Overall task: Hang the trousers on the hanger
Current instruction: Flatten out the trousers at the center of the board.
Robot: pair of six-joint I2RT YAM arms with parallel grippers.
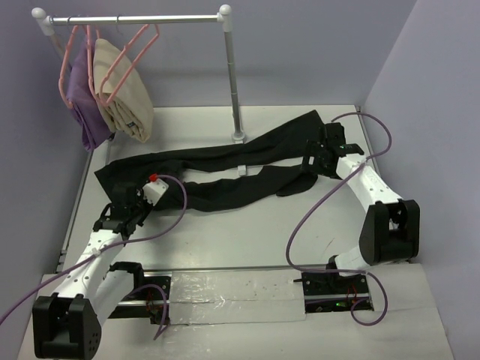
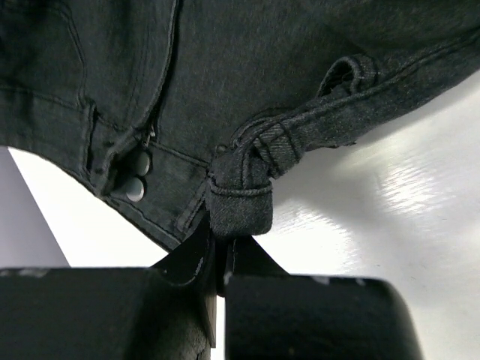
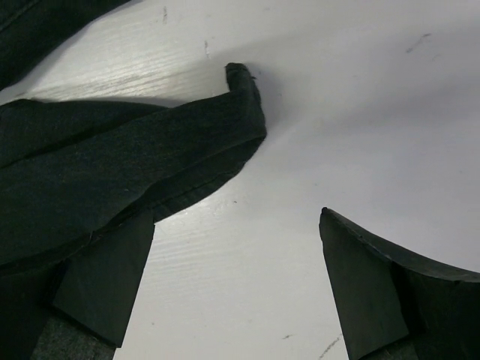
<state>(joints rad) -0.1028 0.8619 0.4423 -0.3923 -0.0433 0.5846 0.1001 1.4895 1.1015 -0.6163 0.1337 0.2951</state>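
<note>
**Black trousers flat on the worktop, one gripper clamped on the waist**

From above, lilac walls (image 1: 300, 52) close in a white worktop (image 1: 225, 240). At its far left corner a metal rail (image 1: 135, 19) carries pink hangers. A purple garment (image 1: 82, 105) hangs from one and a beige garment (image 1: 127, 97) from another. The front hanger (image 1: 133, 54) lies against the beige cloth, and I cannot tell whether it carries anything. The trousers (image 1: 225, 157) are not on it. They lie spread across the worktop, waist near the left edge and legs running toward the far right corner. The left gripper (image 1: 127, 196) sits at the waist end, and the right gripper (image 1: 313, 161) sits by the leg ends near the right edge.

On the left wrist camera, the left gripper (image 2: 219, 255) has its fingers pressed together on a bunched fold of the trousers' (image 2: 262, 75) waistband, with a belt loop wrapped just above the pinch. Two round buttons (image 2: 135, 176) show beside the fly. Under the cloth is bare white worktop (image 2: 390, 202).

On the right wrist camera, the right gripper (image 3: 232, 285) stands spread wide and holds nothing, with only worktop (image 3: 337, 112) between its fingers (image 3: 360, 292). A trouser (image 3: 112, 165) leg hem lies just ahead, and its edge reaches the finger on the picture's left.
</note>
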